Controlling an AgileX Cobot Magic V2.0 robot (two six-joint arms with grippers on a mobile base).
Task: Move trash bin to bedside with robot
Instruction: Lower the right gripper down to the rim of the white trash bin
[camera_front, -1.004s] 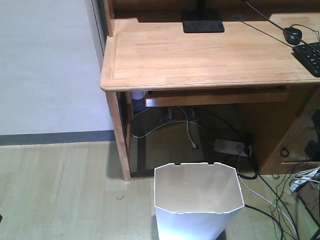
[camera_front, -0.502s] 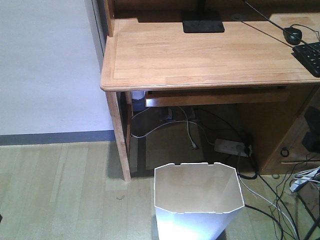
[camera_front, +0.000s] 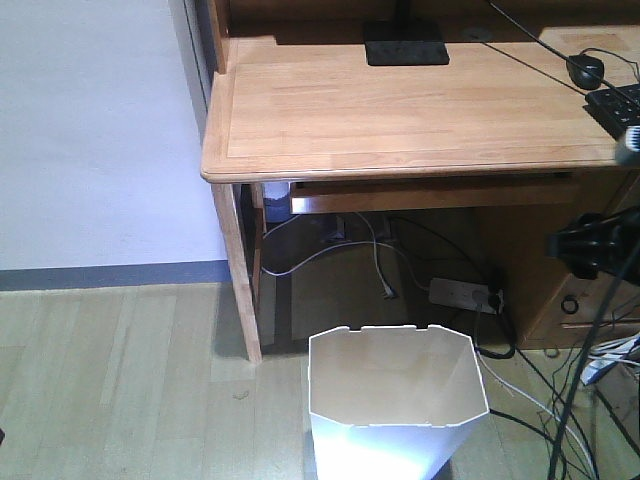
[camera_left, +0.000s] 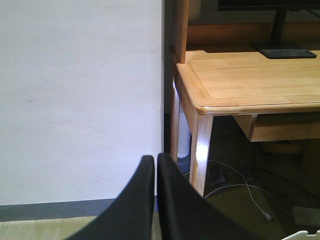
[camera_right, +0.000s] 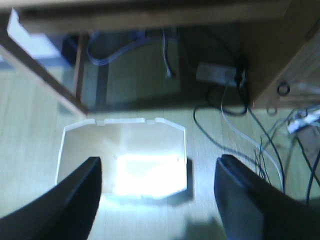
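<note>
Two arms: the left shows only in its own wrist view; the right arm (camera_front: 592, 245), black with a cable hanging from it, stands at the right edge of the front view, before the desk's right side.
Wall (camera_front: 90, 130): pale, with a dark skirting strip, left of the desk.
Left gripper (camera_left: 155, 159): black fingers pressed together with only a thin slit between them, nothing held; it faces the wall and the desk's front left corner.
Desk (camera_front: 400, 110): light wood; a black monitor foot (camera_front: 405, 45) at its back edge, a mouse (camera_front: 585, 70) and keyboard (camera_front: 620, 115) at its right end.
Trash bin (camera_front: 395, 385): white, upright, empty, on the wooden floor (camera_front: 120, 380) in front of the desk, just right of its front left leg — touched by neither gripper.
Power strip (camera_front: 460, 293): on the floor under the desk, behind the bin.
Loose cables (camera_front: 540, 400): on the floor right of the bin.
Right gripper (camera_right: 158, 162): fingers spread wide, holding nothing — its blurred wrist view looks down on the bin, seen between them.
</note>
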